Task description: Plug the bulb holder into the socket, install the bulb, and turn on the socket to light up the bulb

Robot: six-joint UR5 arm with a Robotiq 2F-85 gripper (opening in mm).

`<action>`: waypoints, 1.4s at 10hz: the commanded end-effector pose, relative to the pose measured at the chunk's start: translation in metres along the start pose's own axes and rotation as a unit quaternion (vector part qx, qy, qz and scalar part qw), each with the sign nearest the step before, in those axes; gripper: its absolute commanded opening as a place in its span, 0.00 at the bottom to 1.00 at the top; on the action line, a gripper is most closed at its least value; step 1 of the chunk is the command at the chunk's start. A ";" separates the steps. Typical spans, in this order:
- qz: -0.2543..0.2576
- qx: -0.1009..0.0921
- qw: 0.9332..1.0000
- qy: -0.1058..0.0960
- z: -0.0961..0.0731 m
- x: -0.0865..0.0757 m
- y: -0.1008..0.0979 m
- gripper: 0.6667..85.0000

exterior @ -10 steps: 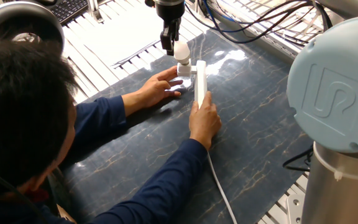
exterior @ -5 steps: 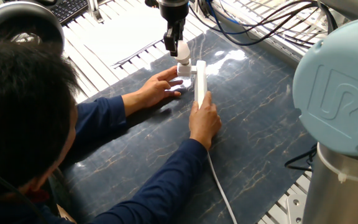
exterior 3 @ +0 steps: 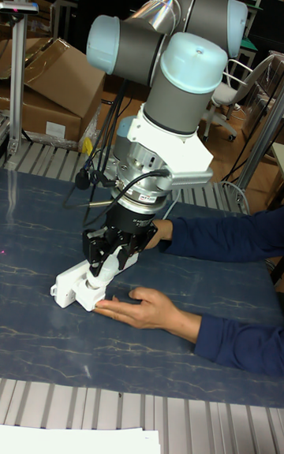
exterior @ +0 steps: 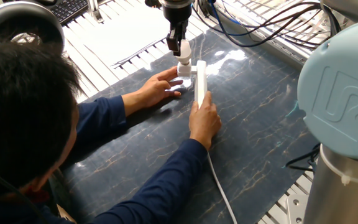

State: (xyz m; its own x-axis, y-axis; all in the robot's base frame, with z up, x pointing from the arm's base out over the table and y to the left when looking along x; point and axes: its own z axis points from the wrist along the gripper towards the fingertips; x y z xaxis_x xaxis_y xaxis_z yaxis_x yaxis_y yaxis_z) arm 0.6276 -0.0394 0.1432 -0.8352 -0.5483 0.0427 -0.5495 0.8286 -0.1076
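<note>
Gripper point(exterior: 181, 45) pointing straight down from the arm's wrist, directly above the bulb holder point(exterior: 183, 69); jaws clamped on the bulb point(exterior: 184, 48), one dark finger on each side of its white dome; the tall fixed view shows the same grip point(exterior 3: 110, 258), the wrist vertical and the cabled flange above it. Bulb upright, its neck meeting the top of the bulb holder, though whether it is seated in the thread cannot be told from either view. Bulb holder sitting against the far end of the socket point(exterior: 200, 84), on that strip's left flank as the fixed view shows it; socket lying on the dark marbled tabletop point(exterior: 253, 124), its white cord point(exterior: 219, 186) trailing from its near end. One hand of the person point(exterior: 157, 88) on its edge, its fingertips touching the bulb holder; the other hand point(exterior: 204, 121) gripping the near end of the socket. Against a second ago, the gripper and bulb have shifted slightly toward the socket; both hands and the socket lie as before.
</note>
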 end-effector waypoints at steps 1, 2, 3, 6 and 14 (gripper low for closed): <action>0.004 0.007 1.000 0.001 -0.002 -0.003 0.003 0.24; 0.005 0.008 1.000 0.003 -0.004 -0.004 0.003 0.01; 0.004 0.003 1.000 0.002 -0.005 -0.003 0.006 0.00; -0.005 -0.003 1.000 0.006 -0.014 0.000 0.006 0.00; -0.056 -0.035 0.996 -0.055 -0.024 -0.028 0.017 0.00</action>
State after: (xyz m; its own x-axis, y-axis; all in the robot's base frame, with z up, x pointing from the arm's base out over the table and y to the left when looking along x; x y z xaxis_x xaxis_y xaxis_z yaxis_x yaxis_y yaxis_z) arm 0.6396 -0.0092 0.1604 -0.7855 -0.6179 -0.0362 -0.6157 0.7860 -0.0567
